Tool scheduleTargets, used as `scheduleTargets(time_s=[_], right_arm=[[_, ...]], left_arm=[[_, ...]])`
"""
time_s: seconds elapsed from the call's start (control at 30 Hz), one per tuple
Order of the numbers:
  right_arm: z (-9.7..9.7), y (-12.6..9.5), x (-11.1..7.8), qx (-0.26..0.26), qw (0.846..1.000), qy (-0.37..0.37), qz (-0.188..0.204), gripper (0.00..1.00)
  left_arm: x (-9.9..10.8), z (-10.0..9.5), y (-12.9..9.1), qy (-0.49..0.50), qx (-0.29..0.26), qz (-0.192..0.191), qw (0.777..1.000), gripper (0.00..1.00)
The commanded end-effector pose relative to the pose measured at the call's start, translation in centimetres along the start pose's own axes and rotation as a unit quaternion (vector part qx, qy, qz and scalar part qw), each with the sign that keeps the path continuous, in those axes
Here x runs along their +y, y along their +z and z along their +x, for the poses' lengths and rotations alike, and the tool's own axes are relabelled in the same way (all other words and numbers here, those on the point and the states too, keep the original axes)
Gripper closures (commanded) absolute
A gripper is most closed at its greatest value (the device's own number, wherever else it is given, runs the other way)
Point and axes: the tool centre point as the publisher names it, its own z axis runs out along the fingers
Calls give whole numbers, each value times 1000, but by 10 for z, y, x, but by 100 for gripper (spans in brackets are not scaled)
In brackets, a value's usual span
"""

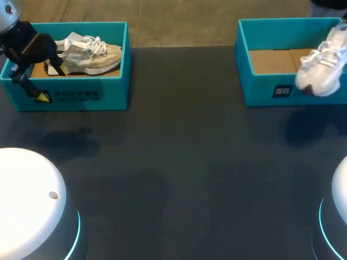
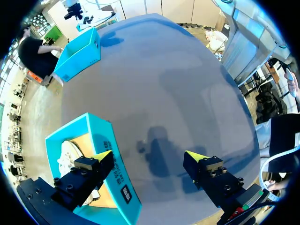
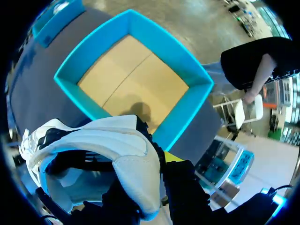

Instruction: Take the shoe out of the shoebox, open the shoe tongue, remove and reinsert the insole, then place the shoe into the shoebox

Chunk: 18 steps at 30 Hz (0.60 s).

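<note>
- on the dark tabletop (image 1: pixel 179 162), where is the white shoe (image 1: pixel 322 70) sitting?
- it's hanging over the right shoebox's (image 1: pixel 260 89) front wall, the right pincer (image 3: pixel 164 161) clamping it. the left pincer (image 1: pixel 52 83) is gaping empty, straddling the left shoebox's (image 1: pixel 76 98) wall.

Head camera: fixed, high behind robot, looking down on dark worktop (image 1: pixel 179 162); left shoebox (image 1: pixel 111 92) upper left of frame, right shoebox (image 1: pixel 260 89) upper right.
Left wrist camera: close over left hand (image 2: pixel 147 156), which straddles left shoebox wall; faces across worktop toward far right shoebox.
Right wrist camera: very near white shoe (image 3: pixel 126 150), looking down into right shoebox.
Right shoebox shared by all three.
</note>
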Motion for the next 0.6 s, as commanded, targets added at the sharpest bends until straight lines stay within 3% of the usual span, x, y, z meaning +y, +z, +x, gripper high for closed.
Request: scheduleTargets(time_s=[0.03,0.53,0.6], right_arm=[[-4,-3,4,15,993,112,24,100],[-4,-3,4,15,993,112,24,100],[-6,-2,4,33,985,171,15,100]], left_arm=[[0,0,0,0,1,-1,1000,0],[0,0,0,0,1,-1,1000,0],[0,0,0,0,1,-1,1000,0]])
